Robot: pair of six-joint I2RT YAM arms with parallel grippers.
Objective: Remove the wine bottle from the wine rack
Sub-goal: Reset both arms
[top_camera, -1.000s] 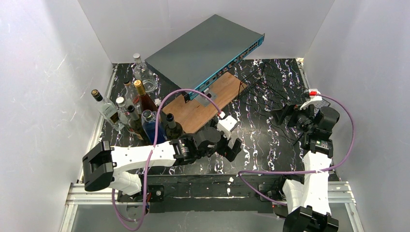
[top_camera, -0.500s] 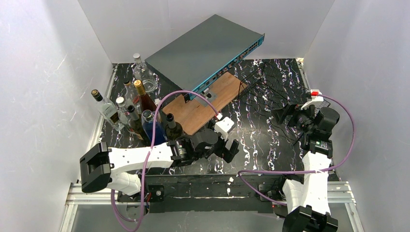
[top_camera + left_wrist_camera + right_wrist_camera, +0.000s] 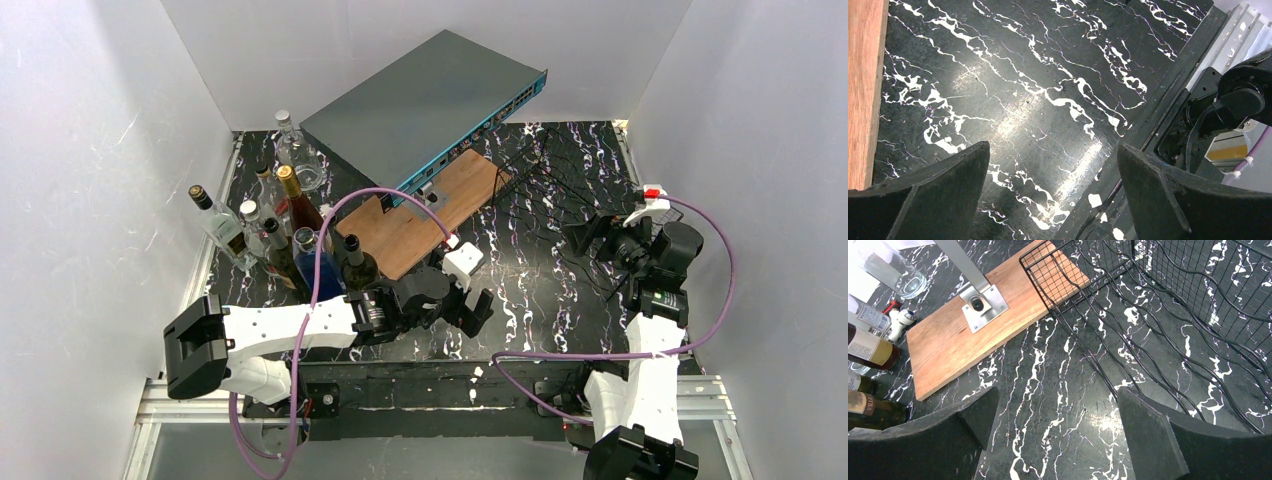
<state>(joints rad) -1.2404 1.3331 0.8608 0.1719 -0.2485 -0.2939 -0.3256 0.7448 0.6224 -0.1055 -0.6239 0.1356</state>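
Note:
The wine rack (image 3: 560, 185), a low black wire frame with a grid end, lies at the right middle of the table. It also shows in the right wrist view (image 3: 1158, 315), with no bottle on it. Several bottles (image 3: 290, 240) stand upright at the left; a dark wine bottle (image 3: 355, 262) is the one nearest my left arm. My left gripper (image 3: 478, 302) is open and empty, well above the bare marble near the front edge (image 3: 1052, 147). My right gripper (image 3: 585, 240) is open and empty just in front of the rack (image 3: 1058, 392).
A brown wooden board (image 3: 420, 215) carries a tilted grey network switch (image 3: 420, 100) on a metal post (image 3: 975, 295). A clear glass (image 3: 898, 275) and bottle bodies (image 3: 868, 347) sit left of the board. White walls enclose the black marble table (image 3: 530, 290).
My left gripper has drawn back slightly toward the near edge and a little left. The right arm has not moved.

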